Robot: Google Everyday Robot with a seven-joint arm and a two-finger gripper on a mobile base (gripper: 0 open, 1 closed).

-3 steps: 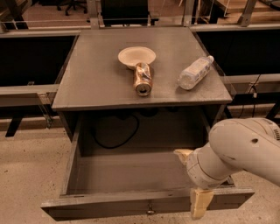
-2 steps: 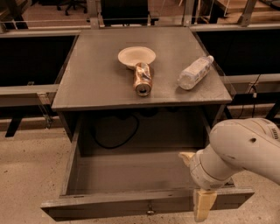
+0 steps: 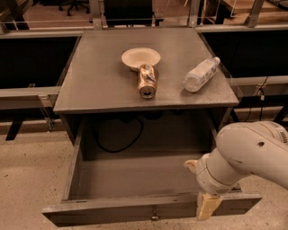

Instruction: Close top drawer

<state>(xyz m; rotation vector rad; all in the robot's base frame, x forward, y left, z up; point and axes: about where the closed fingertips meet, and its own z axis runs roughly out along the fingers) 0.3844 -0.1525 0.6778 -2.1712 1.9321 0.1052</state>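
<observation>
Top drawer: grey wood, deep, cabinet-wide. It stands pulled far out from under the cabinet top, with floor and side walls exposed. The flat plain front panel runs along the bottom of the view, with a small metal knob at its centre. Gripper is at the panel's right end, over its top edge.

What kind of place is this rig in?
Probably an office or lab workspace: a black chair behind the grey cabinet, long desk rails on either side, and a speckled hard floor. The end effector is at the open top drawer, by its front panel.
</observation>
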